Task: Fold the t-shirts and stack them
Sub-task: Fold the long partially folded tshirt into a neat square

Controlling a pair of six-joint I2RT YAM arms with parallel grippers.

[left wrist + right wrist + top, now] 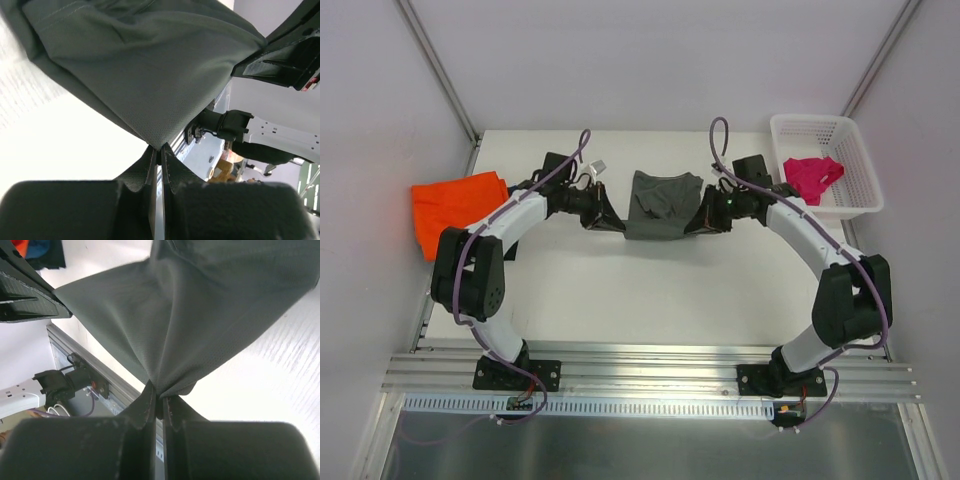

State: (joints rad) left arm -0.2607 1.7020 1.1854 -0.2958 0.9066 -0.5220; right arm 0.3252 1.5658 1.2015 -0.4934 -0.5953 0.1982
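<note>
T-shirts, read from left to right. At the left edge of the table [620,290] we see the orange shirt [455,208], lying folded flat. Next, the left gripper [616,226] is pinched tight on the near left corner of the grey shirt [660,205], which sits at mid-table. The right gripper [694,226] is clamped on its near right corner, and we see the cloth drawn taut between the two. At the far right, the pink shirt [812,176] lies crumpled inside the white basket [865,195].
</note>
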